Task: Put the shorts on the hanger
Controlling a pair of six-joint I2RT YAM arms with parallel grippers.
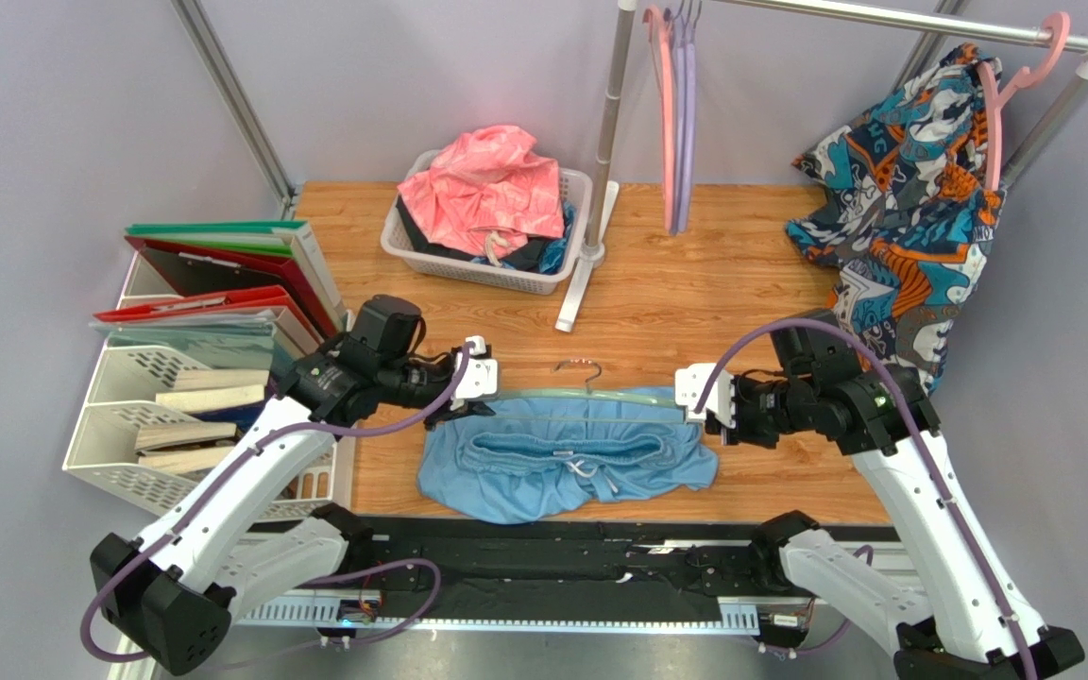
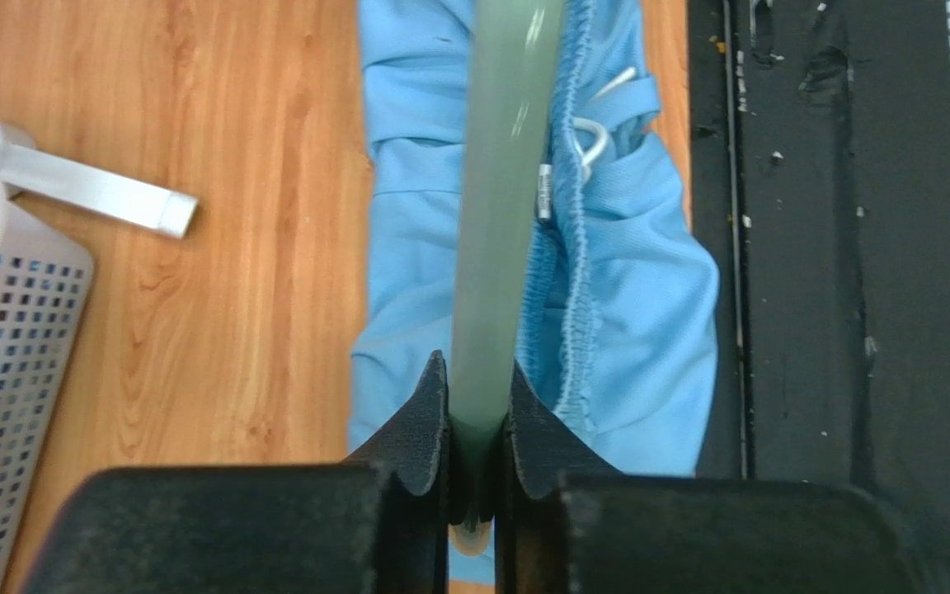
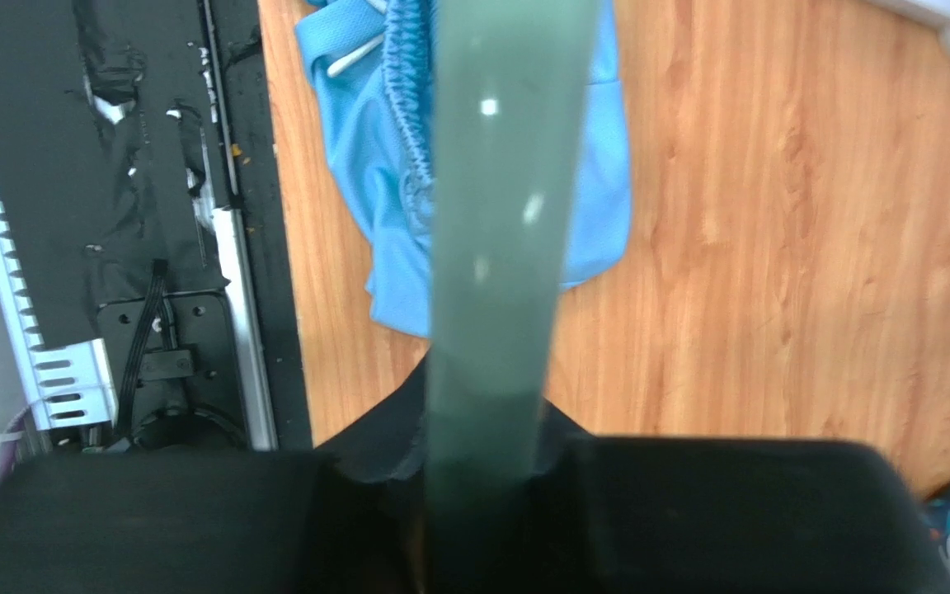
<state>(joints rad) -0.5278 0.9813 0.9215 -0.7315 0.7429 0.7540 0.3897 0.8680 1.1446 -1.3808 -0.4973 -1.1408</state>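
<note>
The light blue shorts (image 1: 564, 459) lie crumpled on the wooden table near its front edge, waistband and white drawstring (image 2: 588, 134) showing. The mint-green hanger (image 1: 585, 397) runs across their far side, its hook (image 1: 581, 371) pointing away from the arms. My left gripper (image 1: 476, 380) is shut on the hanger's left end; in the left wrist view the green bar (image 2: 501, 210) sits pinched between the jaws (image 2: 478, 415). My right gripper (image 1: 692, 394) is opening around the hanger's right end, where the bar (image 3: 499, 235) fills the gap between its jaws (image 3: 483, 464).
A white basket (image 1: 408, 245) with pink cloth (image 1: 486, 184) stands at the back. A clothes rack (image 1: 595, 142) with pink and lilac hangers (image 1: 675, 114) holds a teal-orange patterned garment (image 1: 905, 199) at right. File trays and folders (image 1: 195, 354) stand at left. A black strip (image 1: 564, 553) borders the near edge.
</note>
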